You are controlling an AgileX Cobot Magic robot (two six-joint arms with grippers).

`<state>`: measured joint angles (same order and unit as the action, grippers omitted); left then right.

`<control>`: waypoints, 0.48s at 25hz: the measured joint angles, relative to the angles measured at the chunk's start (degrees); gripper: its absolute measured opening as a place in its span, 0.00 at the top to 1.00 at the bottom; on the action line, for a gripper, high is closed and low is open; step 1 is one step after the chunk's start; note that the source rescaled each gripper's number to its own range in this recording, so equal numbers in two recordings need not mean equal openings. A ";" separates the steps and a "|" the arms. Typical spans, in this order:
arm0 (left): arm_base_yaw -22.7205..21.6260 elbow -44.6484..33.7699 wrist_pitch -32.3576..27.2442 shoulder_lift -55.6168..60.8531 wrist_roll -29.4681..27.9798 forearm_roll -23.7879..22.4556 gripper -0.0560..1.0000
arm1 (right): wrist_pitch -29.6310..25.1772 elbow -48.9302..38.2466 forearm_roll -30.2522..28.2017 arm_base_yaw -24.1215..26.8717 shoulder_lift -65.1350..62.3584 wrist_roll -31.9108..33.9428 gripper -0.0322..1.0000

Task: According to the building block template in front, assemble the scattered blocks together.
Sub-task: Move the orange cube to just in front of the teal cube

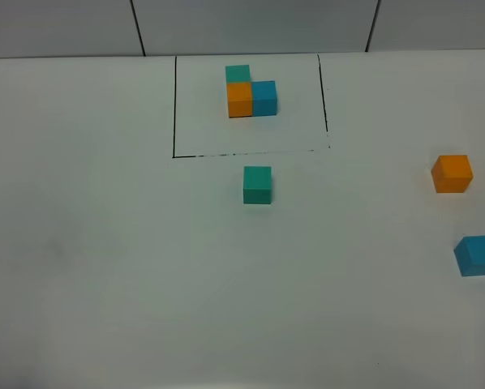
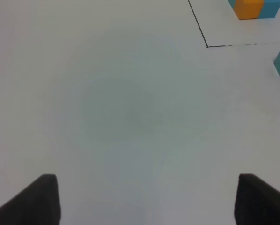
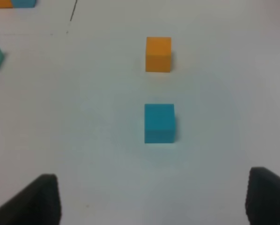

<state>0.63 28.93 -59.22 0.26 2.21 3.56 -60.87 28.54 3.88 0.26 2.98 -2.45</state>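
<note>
Blocks sit unassembled: teal block (image 1: pixel 257 185) just outside the template (image 1: pixel 251 93) frame, orange block (image 1: pixel 452 173) and blue block (image 1: pixel 478 255) well right. Left hand (image 2: pixel 147 197) and right hand (image 3: pixel 154 199) are spread, empty. Best centre the right hand squarely over the blue block, straddling flat faces.

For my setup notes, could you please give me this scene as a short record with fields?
Template: teal, orange, blue cubes joined in an L inside black outline
Loose teal cube: just outside outline's near edge
Loose orange cube: right side of table, alone
Loose blue cube: nearer the robot than orange, apart
Left gripper: open, empty
Right gripper: open, empty, facing blue cube
Assembly: not started
</note>
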 joint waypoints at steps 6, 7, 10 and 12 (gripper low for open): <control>0.00 0.00 0.00 0.00 0.12 -0.06 0.28 | 0.00 0.00 0.00 0.00 0.00 0.00 0.35; 0.00 0.00 0.00 0.00 0.12 -0.06 0.28 | 0.00 0.00 0.00 0.00 0.00 0.00 0.35; 0.00 0.00 0.00 0.00 0.17 -0.06 0.28 | 0.00 0.00 0.00 0.00 0.00 0.00 0.35; 0.00 0.00 0.00 0.00 0.17 -0.06 0.28 | 0.00 0.00 0.00 0.00 0.00 0.00 0.35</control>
<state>0.63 28.93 -59.22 0.26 2.38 3.49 -60.87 28.54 3.88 0.26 2.98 -2.45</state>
